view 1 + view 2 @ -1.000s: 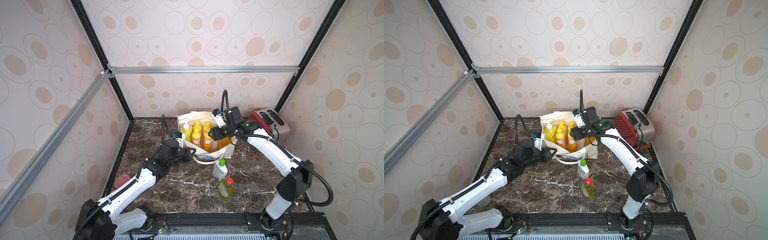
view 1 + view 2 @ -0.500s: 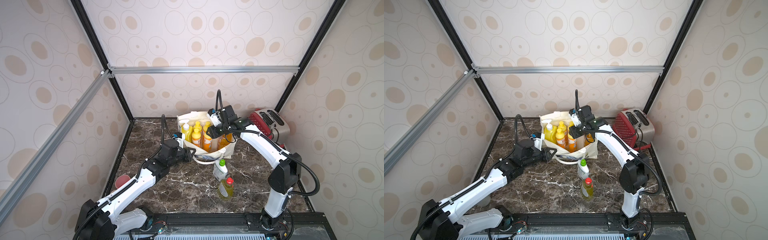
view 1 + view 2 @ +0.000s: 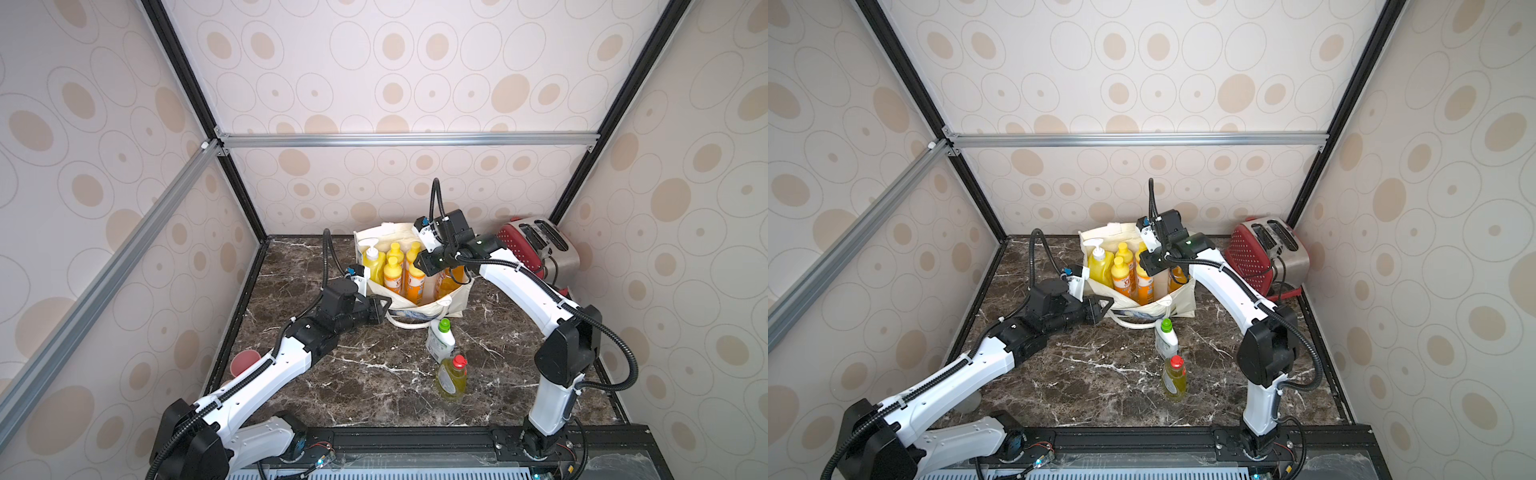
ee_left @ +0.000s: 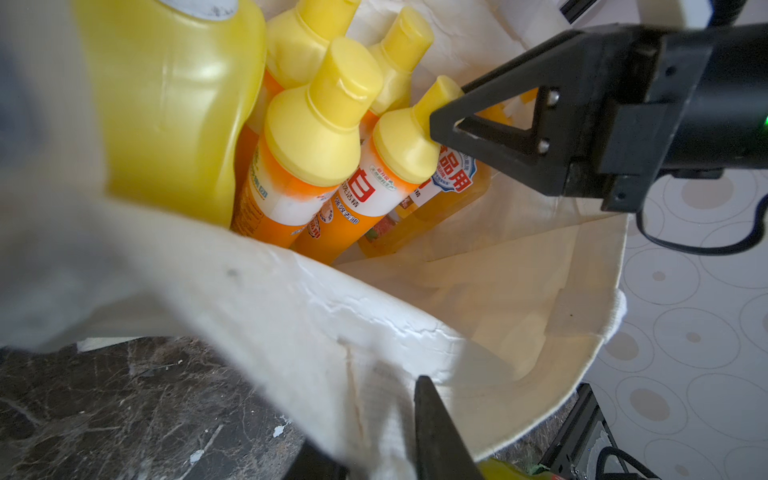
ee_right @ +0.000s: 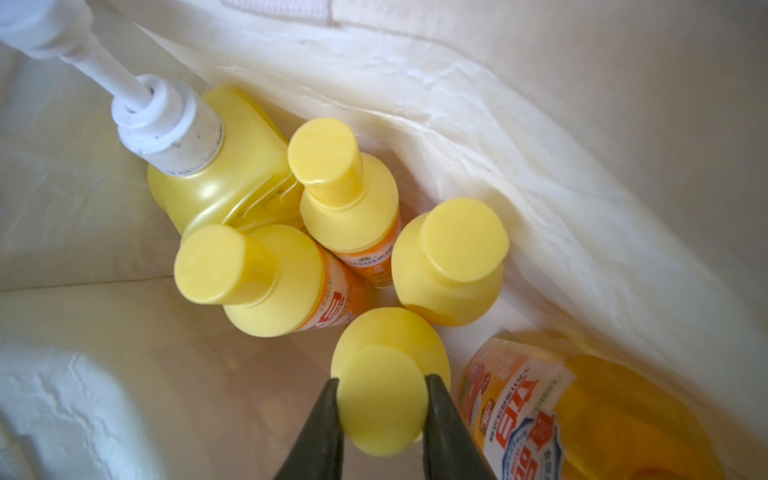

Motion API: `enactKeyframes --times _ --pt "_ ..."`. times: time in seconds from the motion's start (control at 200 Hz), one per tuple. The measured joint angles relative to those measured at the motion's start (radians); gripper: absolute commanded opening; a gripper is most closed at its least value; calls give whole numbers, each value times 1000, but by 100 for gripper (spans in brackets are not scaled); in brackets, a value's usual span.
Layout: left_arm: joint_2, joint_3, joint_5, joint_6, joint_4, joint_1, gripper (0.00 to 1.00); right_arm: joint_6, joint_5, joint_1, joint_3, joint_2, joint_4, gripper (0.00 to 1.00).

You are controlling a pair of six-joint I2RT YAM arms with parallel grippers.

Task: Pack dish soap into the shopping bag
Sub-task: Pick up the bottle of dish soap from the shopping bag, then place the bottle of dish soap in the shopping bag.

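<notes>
1. The bag [image 3: 455, 302] stands at the back of the table [image 3: 374, 390], with a pump bottle [image 3: 374, 266] and smaller bottles [image 3: 392, 275] upright inside.
2. The toaster [image 3: 536, 249] sits to the right of the bag.
3. Two bottles [image 3: 439, 340] stand in front of the bag.

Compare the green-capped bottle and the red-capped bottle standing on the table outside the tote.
The green-capped bottle has a white body; the red-capped bottle has a see-through yellow-green one. The green-capped bottle stands close to the tote, the red-capped bottle nearer the front edge. Both stand upright on the marble table, not yet packed.
</notes>
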Motion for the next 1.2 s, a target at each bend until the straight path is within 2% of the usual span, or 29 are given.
enactKeyframes --times 0.326,0.811,1.202 --pt "0 0 0 3 0 0 27 -8 19 32 60 21 -60 16" --pt "0 0 3 7 -5 0 27 -10 29 49 107 44 -58 16" --pt "0 0 3 11 -10 0 31 -8 38 50 60 48 -2 24"
